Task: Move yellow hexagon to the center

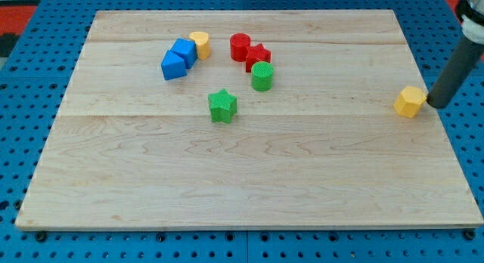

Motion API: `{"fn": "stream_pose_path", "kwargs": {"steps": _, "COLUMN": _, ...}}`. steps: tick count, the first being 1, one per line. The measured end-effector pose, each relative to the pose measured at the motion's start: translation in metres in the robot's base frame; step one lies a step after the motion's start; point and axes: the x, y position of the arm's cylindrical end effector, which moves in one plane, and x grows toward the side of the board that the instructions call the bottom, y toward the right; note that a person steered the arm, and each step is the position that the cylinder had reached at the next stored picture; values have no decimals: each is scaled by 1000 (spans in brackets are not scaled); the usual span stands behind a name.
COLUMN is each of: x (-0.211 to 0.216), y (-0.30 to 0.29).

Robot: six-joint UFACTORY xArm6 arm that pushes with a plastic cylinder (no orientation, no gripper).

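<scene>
The yellow hexagon (410, 101) lies near the right edge of the wooden board (249, 180), about halfway down. My tip (436, 104) is just to the right of the yellow hexagon, close to it or touching it. The dark rod slants up toward the view's top right corner.
Near the view's top centre is a cluster: two blue blocks (179, 59), a yellow block (200, 44), a red cylinder (240, 45), a red star (258, 57), a green cylinder (262, 76) and a green star (222, 106). A blue pegboard (23, 127) surrounds the board.
</scene>
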Motion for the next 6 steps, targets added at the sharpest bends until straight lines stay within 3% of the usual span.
{"fn": "stream_pose_path", "kwargs": {"steps": 2, "x": -4, "y": -113}}
{"fn": "stream_pose_path", "kwargs": {"steps": 3, "x": -27, "y": -77}}
{"fn": "stream_pose_path", "kwargs": {"steps": 4, "x": -42, "y": -94}}
{"fn": "stream_pose_path", "kwargs": {"steps": 5, "x": -13, "y": -174}}
{"fn": "stream_pose_path", "kwargs": {"steps": 6, "x": -13, "y": -222}}
